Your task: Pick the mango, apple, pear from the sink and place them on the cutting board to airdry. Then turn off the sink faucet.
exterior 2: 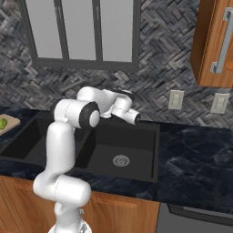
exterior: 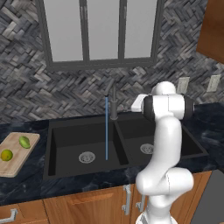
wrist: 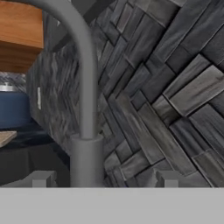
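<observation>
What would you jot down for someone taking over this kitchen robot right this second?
Gripper: jaws apart, holding nothing, right at the sink faucet, one fingertip on each side of its post.
Cutting board, left of the sink: a green elongated fruit and a yellow-green round fruit rest on it.
Apple: I can't spot it on the board or in the basins.
Water is running into the left basin.
Left: locate the apple, shut off the faucet.
</observation>
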Available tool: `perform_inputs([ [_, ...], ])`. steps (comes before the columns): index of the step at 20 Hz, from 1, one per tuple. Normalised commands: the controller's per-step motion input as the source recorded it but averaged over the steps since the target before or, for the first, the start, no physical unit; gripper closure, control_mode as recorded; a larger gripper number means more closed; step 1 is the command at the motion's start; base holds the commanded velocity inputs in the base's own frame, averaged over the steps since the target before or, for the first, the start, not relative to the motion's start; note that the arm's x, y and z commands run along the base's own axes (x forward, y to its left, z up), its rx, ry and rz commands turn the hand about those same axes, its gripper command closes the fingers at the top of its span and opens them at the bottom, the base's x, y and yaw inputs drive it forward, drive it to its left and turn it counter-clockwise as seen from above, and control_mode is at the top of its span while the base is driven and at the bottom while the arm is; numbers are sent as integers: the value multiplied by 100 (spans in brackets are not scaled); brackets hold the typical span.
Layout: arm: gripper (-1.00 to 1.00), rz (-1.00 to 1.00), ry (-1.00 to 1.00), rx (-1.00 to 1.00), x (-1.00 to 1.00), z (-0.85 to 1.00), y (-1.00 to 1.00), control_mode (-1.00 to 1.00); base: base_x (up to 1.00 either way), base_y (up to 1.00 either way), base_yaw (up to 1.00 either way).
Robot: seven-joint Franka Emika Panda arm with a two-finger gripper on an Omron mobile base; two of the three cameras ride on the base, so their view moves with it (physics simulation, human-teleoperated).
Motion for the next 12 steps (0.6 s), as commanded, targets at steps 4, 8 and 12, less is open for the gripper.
perform_inputs([
  [4, -100, 5, 0, 2, 32, -14, 0, -100, 0, 0, 0],
  [8, -100, 5, 0, 2, 27, -17, 6, -100, 0, 0, 0],
  [12, -100, 5, 0, 0, 7, -29, 29, -100, 0, 0, 0],
])
